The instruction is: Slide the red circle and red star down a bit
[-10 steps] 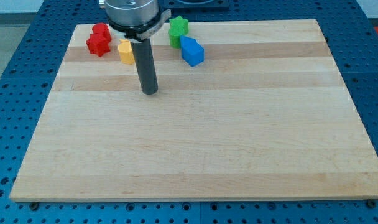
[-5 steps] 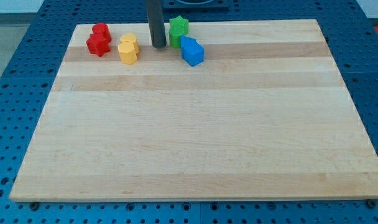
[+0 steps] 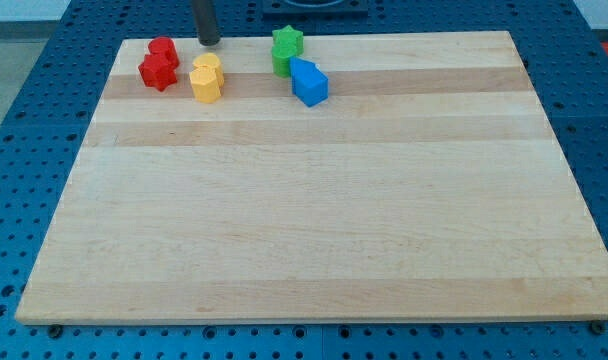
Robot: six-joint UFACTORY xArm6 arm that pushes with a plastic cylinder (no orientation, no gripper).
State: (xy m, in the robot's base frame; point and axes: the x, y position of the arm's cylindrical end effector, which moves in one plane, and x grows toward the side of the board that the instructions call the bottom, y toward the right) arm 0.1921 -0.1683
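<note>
The nearer part of the pale wooden tabletop (image 3: 314,230) carries no blocks; it rests on a blue perforated base (image 3: 14,130); the blocks all sit towards the view's top. Nearest is the blue block (image 3: 309,82), angular, its exact shape hard to tell; just above it, touching or nearly so, is a round green block (image 3: 286,48), with a green star behind it. To the view's left stand two touching yellow blocks (image 3: 206,79), apart from the others. Further left, near the top-left corner, is the red star (image 3: 157,71), with the red circle (image 3: 164,49) touching it just above. At the top edge, my tip (image 3: 209,42), the end of the straight dark rod, stands just above the rear yellow block and to the right of the red circle, touching neither. The arm has no fingers, so nothing is gripped.
</note>
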